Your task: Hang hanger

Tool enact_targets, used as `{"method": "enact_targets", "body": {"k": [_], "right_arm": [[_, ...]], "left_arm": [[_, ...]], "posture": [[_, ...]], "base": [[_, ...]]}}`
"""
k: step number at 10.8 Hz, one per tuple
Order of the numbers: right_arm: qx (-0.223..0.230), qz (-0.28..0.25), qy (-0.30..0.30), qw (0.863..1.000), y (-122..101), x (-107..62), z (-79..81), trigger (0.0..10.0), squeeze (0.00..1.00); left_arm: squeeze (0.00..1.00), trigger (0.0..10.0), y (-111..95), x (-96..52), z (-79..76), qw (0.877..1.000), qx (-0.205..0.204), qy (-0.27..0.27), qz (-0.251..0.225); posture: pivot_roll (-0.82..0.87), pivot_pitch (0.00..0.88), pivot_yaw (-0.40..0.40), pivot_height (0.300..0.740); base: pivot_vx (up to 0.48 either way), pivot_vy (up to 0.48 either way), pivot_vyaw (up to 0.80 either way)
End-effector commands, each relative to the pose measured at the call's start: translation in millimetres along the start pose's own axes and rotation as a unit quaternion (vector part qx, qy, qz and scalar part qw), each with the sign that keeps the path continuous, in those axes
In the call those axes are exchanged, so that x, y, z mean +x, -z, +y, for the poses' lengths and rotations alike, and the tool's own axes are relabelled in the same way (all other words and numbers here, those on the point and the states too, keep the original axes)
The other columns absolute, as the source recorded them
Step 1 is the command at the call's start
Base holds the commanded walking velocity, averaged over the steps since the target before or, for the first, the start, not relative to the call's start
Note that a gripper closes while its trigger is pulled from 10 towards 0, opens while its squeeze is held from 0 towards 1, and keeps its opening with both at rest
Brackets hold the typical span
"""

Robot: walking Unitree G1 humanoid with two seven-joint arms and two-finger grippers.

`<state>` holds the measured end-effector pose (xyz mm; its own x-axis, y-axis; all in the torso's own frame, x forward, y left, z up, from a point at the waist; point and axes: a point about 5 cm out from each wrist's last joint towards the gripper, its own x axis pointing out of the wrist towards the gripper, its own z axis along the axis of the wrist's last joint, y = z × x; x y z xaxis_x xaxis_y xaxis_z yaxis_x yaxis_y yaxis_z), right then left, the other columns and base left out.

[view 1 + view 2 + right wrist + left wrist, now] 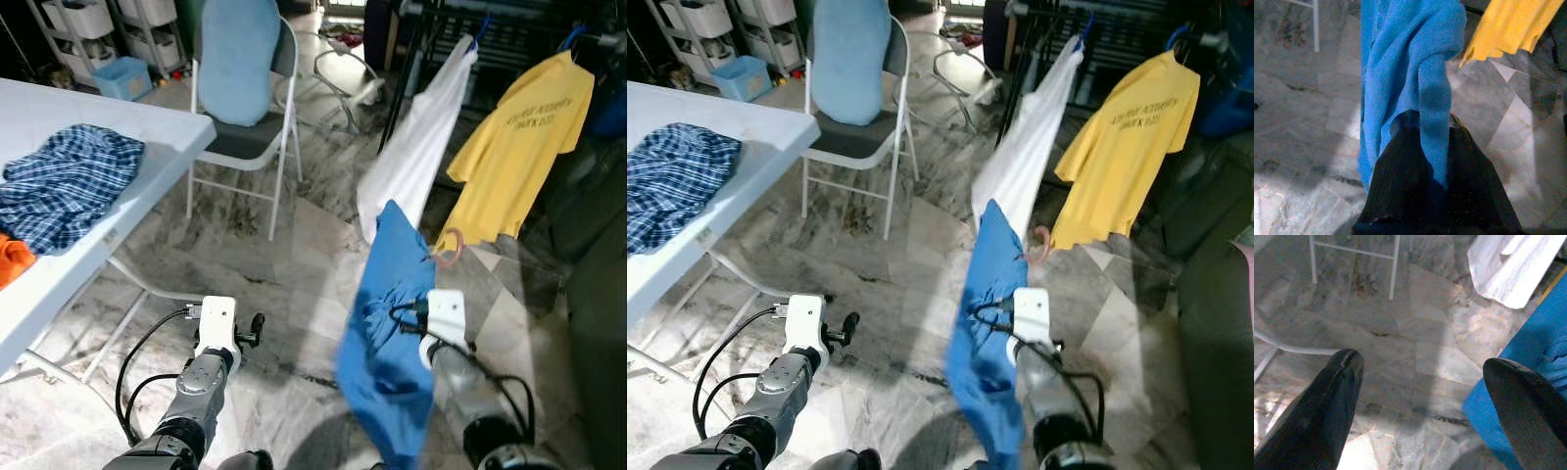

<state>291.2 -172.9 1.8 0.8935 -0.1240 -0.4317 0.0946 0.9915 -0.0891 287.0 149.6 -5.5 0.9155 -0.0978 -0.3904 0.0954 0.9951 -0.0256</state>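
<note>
Blue shirt [387,323] on its hanger [449,247] is hanging limp from my clamped right gripper [1432,147], short of the rack [490,20], while my left gripper [1420,396] is gaping empty.

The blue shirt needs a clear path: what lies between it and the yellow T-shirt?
In the left eye view, the pink hanger hook, with marble floor behind it, lies between the blue shirt and yellow T-shirt.

Silver arms, white wrist blocks, black cables — black-fingered left pincer [1420,406], right pincer [1432,147]
</note>
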Motion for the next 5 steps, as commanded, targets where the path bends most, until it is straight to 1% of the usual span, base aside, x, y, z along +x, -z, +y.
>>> {"method": "enact_targets", "body": {"k": [1, 4, 5], "right_arm": [[-0.001, -0.002, 0.008, 1.000, 1.9, -0.7, -0.8, 10.0, 0.00], [0.000, -0.008, 0.024, 1.000, 0.6, -0.5, -8.4, 10.0, 0.00], [0.000, -0.008, 0.024, 1.000, 0.6, -0.5, -8.4, 10.0, 0.00]], "left_arm": [[0.00, 10.0, -4.6, 1.6, -1.2, 1.000, 0.000, 0.005, -0.009], [0.00, 10.0, -6.6, 3.0, -6.3, 1.000, -0.006, 0.016, -0.012], [0.00, 10.0, -6.6, 3.0, -6.3, 1.000, -0.006, 0.016, -0.012]], "posture": [[-0.14, 0.025, 0.014, 0.740], [-0.15, 0.030, 0.012, 0.740], [-0.15, 0.030, 0.012, 0.740]], "base": [[0.334, 0.000, 0.00], [0.402, 0.000, 0.00], [0.420, 0.000, 0.00]]}}
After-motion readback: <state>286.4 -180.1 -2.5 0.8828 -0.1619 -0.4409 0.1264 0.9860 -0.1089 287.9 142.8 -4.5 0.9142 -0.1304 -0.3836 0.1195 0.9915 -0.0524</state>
